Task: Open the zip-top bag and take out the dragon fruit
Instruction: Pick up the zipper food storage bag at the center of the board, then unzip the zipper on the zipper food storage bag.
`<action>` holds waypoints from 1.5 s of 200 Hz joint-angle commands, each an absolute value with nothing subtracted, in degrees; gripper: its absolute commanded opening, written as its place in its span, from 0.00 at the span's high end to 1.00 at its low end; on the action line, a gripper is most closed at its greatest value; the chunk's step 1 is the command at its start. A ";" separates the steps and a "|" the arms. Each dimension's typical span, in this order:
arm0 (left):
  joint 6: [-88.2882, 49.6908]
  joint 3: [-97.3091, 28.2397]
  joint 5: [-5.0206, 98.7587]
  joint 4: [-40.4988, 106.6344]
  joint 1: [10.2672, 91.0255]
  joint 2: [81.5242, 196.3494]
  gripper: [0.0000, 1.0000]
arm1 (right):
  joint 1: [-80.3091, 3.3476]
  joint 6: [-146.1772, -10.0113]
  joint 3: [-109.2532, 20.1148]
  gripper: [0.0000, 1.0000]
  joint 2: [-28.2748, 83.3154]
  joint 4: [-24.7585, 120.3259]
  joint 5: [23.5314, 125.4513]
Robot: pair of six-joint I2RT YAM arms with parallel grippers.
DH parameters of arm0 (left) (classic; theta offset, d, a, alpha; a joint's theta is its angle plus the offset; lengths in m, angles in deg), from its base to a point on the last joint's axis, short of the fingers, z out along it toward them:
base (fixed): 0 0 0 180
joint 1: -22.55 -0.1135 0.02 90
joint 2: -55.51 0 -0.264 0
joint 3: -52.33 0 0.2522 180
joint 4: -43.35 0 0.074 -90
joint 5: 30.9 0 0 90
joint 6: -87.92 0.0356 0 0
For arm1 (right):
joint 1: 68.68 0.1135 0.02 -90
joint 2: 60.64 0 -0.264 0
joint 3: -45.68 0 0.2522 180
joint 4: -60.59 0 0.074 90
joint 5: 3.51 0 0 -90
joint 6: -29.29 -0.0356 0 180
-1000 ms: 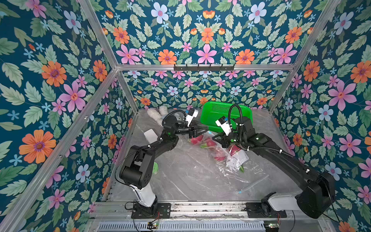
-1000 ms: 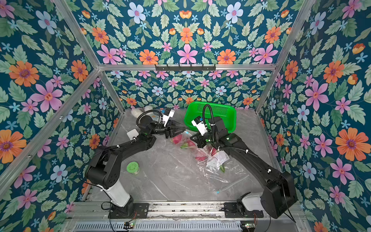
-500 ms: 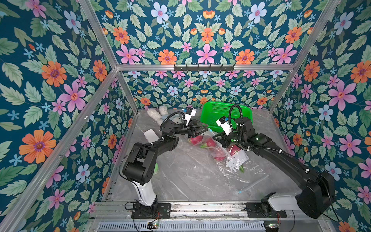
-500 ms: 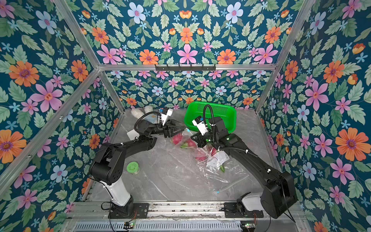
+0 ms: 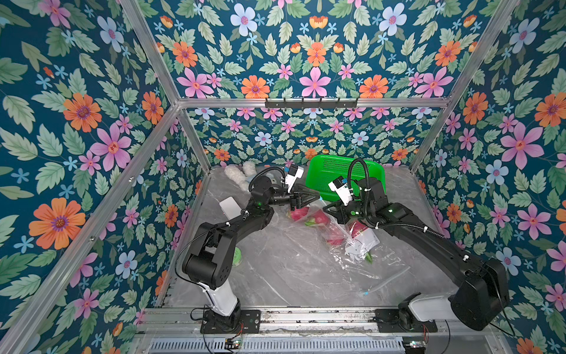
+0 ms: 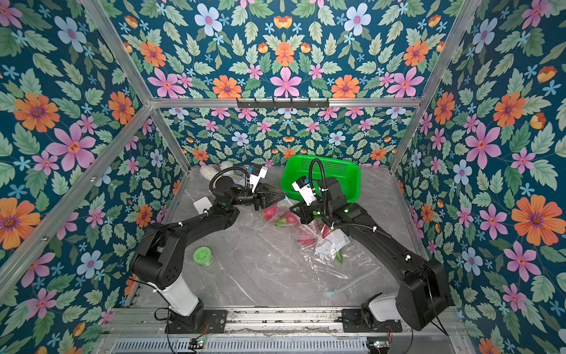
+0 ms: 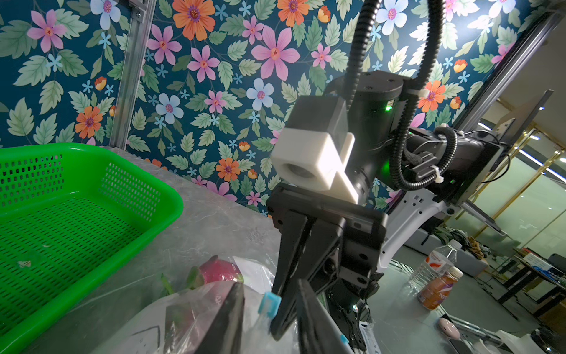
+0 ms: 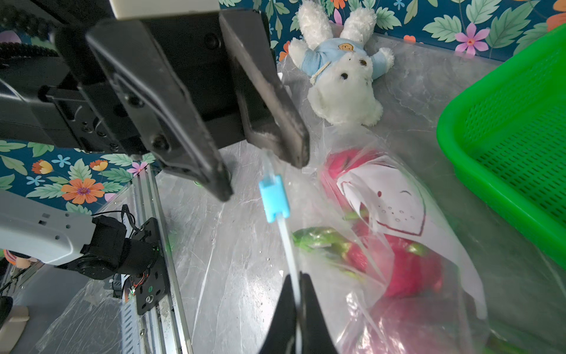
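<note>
The dragon fruit (image 8: 404, 269) are all inside the bag (image 8: 382, 199), pink shapes pressed against clear film. The bag lies on the worktop (image 8: 229, 260) between the two arms, just in front of the basket (image 5: 337, 164). In both top views the fruit are spread along the bag, some near its raised mouth and some lower down near the right arm.

The mouth looks zipped. The white zip strip (image 8: 289, 251) is pulled up off the worktop with the blue slider (image 8: 273, 200) sitting on it. The right pincer (image 8: 297, 282) is clamped tight on the strip below the slider. The left pincer (image 8: 258, 173) has its jaws apart. They straddle the free end of the strip just above the slider, and that end seems to touch one finger. They grip nothing yet.

The likely next step is to take the slider and run it along the strip, and several things could go wrong.
- The slider is small and sits just beyond the left fingertips, so a closing grip may catch only the strip or film.
- The right pincer holds a thin, slick strip. A hard pull on the slider could drag it out of that grip, and the bag would drop.
- The fruit weigh down slack film, so the bag may slide or twist instead of unzipping.
- The two pincers are close together and could knock each other.

A plush toy (image 8: 340, 82) lies further off by the wall, out of the way.
</note>
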State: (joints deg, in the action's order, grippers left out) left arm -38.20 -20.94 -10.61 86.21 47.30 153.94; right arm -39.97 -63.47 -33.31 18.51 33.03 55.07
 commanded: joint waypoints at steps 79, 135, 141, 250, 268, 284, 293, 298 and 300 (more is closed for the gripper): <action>-35.62 -20.19 -10.08 84.87 47.25 152.37 1.00 | -39.94 -63.07 -33.03 1.00 17.86 33.94 54.67; -35.31 -19.88 -9.98 84.28 47.31 151.48 1.00 | -39.94 -63.92 -34.94 0.86 16.80 33.91 53.82; -35.19 -19.81 -9.98 84.17 47.33 151.41 1.00 | -39.94 -64.04 -35.20 0.84 16.73 33.91 53.67; -34.91 -19.00 -10.07 83.55 47.42 150.74 1.00 | -39.94 -65.72 -38.84 0.71 20.47 36.70 51.69; -34.86 -18.81 -9.90 83.55 47.43 150.70 1.00 | -39.94 -65.90 -39.45 0.74 20.99 37.10 51.26; -34.83 -18.81 -9.90 83.55 47.43 150.69 1.00 | -39.95 -66.16 -39.91 0.81 21.53 36.99 50.99; -34.87 -18.81 -9.90 83.55 47.47 150.62 1.00 | -39.94 -66.24 -39.94 0.85 21.83 37.12 50.82; -34.86 -18.80 -9.90 83.55 47.42 150.54 1.00 | -39.94 -66.25 -39.97 0.86 21.95 37.08 50.87; -34.82 -18.82 -9.92 83.55 47.42 150.52 1.00 | -39.94 -66.25 -39.97 0.86 21.97 37.12 50.82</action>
State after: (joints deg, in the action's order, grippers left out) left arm -35.18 -18.68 -9.67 82.14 47.37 151.03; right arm -39.97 -66.25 -39.47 21.42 35.87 52.12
